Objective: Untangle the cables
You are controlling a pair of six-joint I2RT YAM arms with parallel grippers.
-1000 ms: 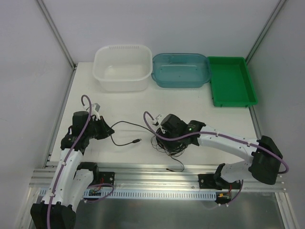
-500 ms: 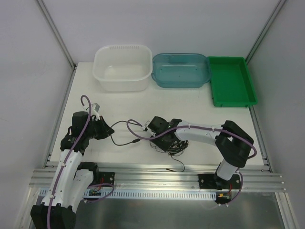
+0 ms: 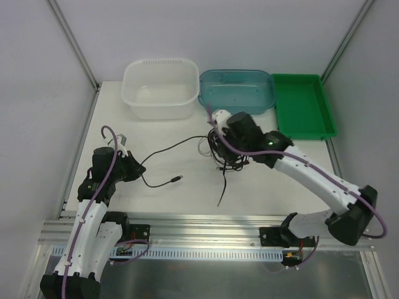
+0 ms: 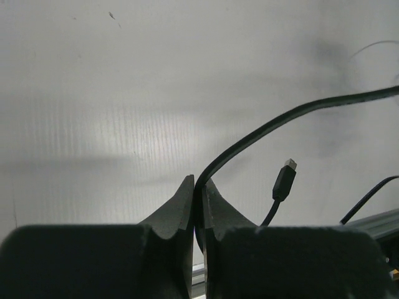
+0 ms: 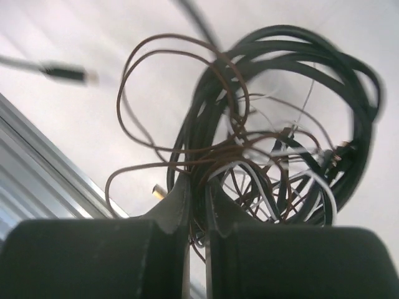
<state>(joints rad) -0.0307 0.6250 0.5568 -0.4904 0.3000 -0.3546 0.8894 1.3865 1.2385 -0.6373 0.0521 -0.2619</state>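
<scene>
The cables are a loose tangle [image 3: 223, 152] of thick black, thin brown and thin white cords, hanging off the table under my right gripper [image 3: 218, 144]. That gripper is shut on a bunch of its strands [image 5: 215, 168]. One dark strand [image 3: 222, 190] dangles from the tangle down to the table. A thicker black cable [image 3: 171, 148] runs from the tangle to my left gripper [image 3: 139, 169], which is shut on it [image 4: 209, 169]. Past that grip the cable loops to its small plug [image 3: 179, 179], hanging free above the table [image 4: 285, 180].
Along the back edge stand a white tub [image 3: 160, 87], a blue tub [image 3: 235, 90] and a green tray [image 3: 303, 106]. The right gripper hangs just in front of the blue tub. A metal rail [image 3: 199, 227] runs along the near edge.
My right gripper has shut on the tangle and carried it up and back toward the blue tub. The black cable to my left gripper has been drawn out longer. The left arm has barely moved.
</scene>
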